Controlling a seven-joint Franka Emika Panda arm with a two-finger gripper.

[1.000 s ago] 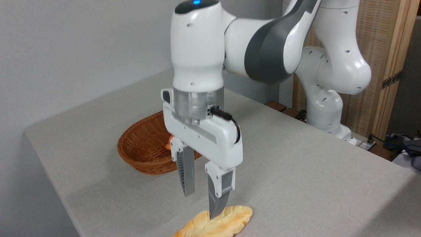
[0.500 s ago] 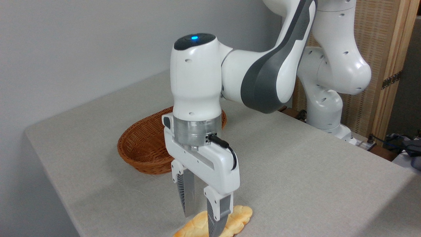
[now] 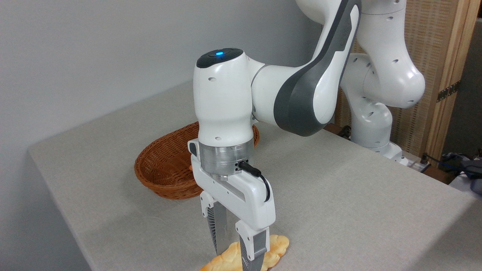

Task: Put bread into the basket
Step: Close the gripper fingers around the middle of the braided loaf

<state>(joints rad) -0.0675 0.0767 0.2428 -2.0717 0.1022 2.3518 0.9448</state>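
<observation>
- One counter (image 3: 339, 195), covered in grey cloth, carries everything.
- One white arm (image 3: 301, 94) reaches down over the near edge.
- One basket (image 3: 162, 177), oval brown wicker, stands mid-counter; a small orange scrap shows inside, mostly hidden by the arm.
- One bread (image 3: 276, 244), pale golden and braided with toasted ridges, lies flat at the near edge, well apart from the basket.
- One set of jaws (image 3: 235, 256) straddles the bread, spread apart, one finger on each side; contact unclear.

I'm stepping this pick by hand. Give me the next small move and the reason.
Probably close the gripper. Its fingers are apart and straddle the bread, which lies flat on the table, still outside the basket. The near fingertip runs out of frame, so exact depth is unclear.
</observation>
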